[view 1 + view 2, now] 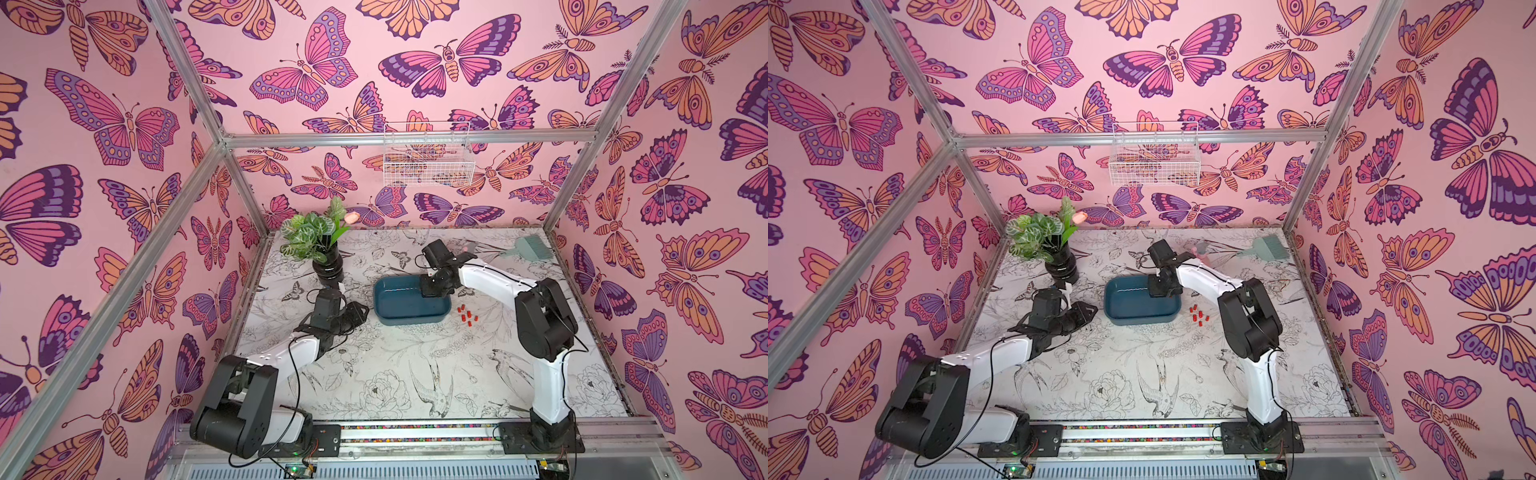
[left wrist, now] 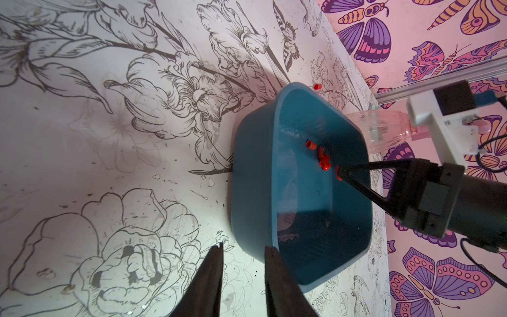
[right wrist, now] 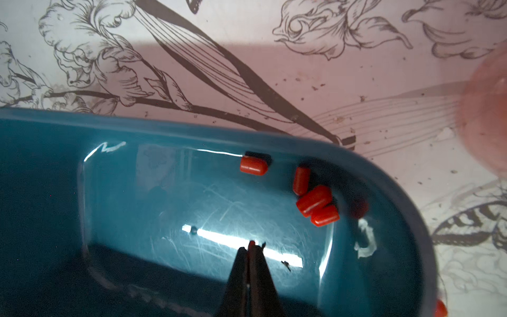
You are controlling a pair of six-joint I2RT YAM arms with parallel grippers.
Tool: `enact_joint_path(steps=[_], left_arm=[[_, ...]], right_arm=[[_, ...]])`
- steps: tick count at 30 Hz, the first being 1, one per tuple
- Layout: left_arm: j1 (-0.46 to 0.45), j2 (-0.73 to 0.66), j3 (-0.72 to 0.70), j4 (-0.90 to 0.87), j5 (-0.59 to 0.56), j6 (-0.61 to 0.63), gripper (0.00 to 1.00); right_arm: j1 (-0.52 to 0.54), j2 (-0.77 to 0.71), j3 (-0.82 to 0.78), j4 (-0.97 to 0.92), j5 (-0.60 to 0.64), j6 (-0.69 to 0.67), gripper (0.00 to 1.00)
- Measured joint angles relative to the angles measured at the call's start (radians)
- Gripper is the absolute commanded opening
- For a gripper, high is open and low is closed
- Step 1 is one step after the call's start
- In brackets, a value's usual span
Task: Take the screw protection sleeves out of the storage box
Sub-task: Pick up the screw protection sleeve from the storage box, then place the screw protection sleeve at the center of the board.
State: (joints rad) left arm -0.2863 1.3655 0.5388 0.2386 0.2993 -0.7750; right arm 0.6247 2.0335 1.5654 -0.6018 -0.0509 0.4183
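**Item 1, left gripper** (image 2: pixel 243 248): low over the desk (image 1: pixel 395 374), just beside the left wall of the storage box. Its jaws are partly apart with nothing between them.

**Item 2, black vase** (image 1: pixel 328 269): holds green leaves, stands behind the left gripper, apart from the work.

**Item 3, storage box** (image 1: pixel 415 321): dark teal tray at mid-desk, sitting flat. A small group of screw protection sleeves (image 3: pixel 314 202) lies on its floor near a rounded corner at the right end. One more lies slightly apart along the same wall.

**Item 4, right gripper** (image 3: pixel 251 247): reaches down inside the box at its right end. Its jaws are closed, with a sliver of red, the held sleeve (image 3: pixel 251 243), pinched at the very tips.

**Item 5, sleeves outside** (image 1: pixel 467 315): a loose cluster on the desk just right of the box.

**Step in hand, as judged:** one sleeve is picked but not yet carried out, and the task is roughly half done.

**Next move calls for:** a lift clear of the low wall, a short carry rightward to the cluster, then a release. The pinch looks slight, so the sleeve could slip.
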Motion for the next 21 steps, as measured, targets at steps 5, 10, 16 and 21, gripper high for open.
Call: enact_joint_path(steps=[5, 10, 16, 21], left_arm=[[0.000, 0.000, 0.000, 0.000, 0.000, 0.000, 0.31], [0.000, 0.008, 0.000, -0.001, 0.000, 0.000, 0.31], [0.000, 0.013, 0.001, -0.002, 0.000, 0.000, 0.30], [0.000, 0.013, 0.001, -0.002, 0.000, 0.000, 0.30]], right_arm=[[0.000, -0.081, -0.035, -0.010, -0.011, 0.002, 0.08], [0.000, -0.174, -0.061, -0.031, -0.023, 0.004, 0.08], [-0.005, -0.283, -0.133, -0.057, -0.030, 0.005, 0.08], [-0.026, -0.364, -0.215, -0.071, -0.031, 0.004, 0.08]])
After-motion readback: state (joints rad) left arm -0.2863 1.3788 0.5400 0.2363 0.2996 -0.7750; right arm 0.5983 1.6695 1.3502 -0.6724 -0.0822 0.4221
